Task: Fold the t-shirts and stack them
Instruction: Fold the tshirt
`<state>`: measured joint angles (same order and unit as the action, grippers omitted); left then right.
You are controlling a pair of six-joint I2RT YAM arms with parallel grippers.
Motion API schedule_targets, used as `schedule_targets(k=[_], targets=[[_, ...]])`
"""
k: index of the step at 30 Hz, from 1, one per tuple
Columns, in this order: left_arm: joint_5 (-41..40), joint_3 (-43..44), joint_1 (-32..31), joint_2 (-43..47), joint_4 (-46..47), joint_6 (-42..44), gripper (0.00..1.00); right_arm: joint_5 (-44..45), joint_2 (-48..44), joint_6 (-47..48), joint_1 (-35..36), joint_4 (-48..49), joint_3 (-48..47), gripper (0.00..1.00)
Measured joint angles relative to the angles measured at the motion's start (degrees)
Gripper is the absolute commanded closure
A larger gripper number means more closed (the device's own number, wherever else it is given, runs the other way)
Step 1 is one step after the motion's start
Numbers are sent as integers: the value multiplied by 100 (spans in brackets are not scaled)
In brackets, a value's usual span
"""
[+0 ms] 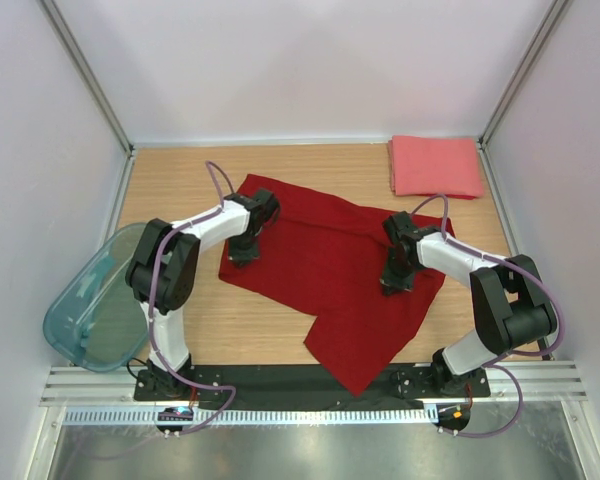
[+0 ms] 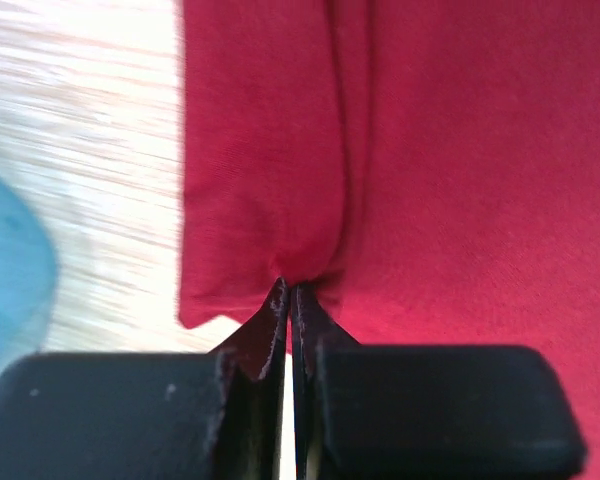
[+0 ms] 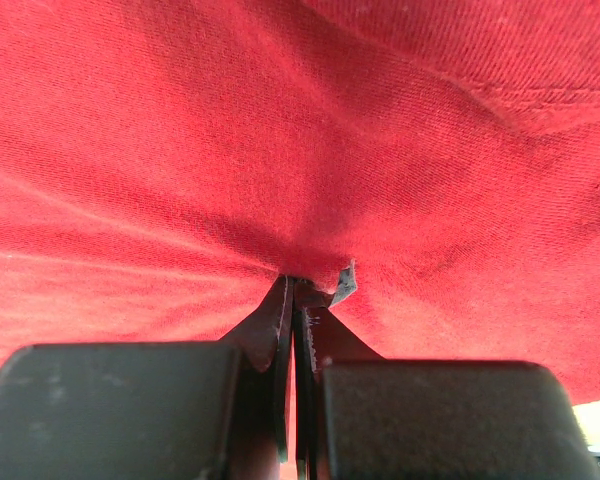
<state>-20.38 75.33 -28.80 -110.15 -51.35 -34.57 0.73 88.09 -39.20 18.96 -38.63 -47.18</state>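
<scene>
The dark red t-shirt lies spread and partly folded across the middle of the table. My left gripper is down on its left edge and shut, pinching a fold of the dark red t-shirt between its tips. My right gripper is down on the shirt's right part, shut on a pinch of the dark red t-shirt at its tips. The salmon-pink t-shirt lies folded to a rectangle in the far right corner, apart from both grippers.
A translucent teal plastic bin sits at the table's left edge beside the left arm; its blue edge shows in the left wrist view. Walls enclose the table on three sides. Bare wood shows at the far left.
</scene>
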Motion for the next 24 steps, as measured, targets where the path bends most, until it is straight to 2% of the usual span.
schedule_targets(k=[7, 18, 24], targets=[[-651, 413, 98, 2, -280, 72, 100, 0, 0, 2, -2, 2, 0, 99], [-1792, 1071, 973, -2, -999, -387, 100, 0, 2, 9, -2, -4, -7, 99], [-1884, 1252, 1213, -9, -1099, -562, 97, -2, 35, 61, -2, -24, -33, 99]])
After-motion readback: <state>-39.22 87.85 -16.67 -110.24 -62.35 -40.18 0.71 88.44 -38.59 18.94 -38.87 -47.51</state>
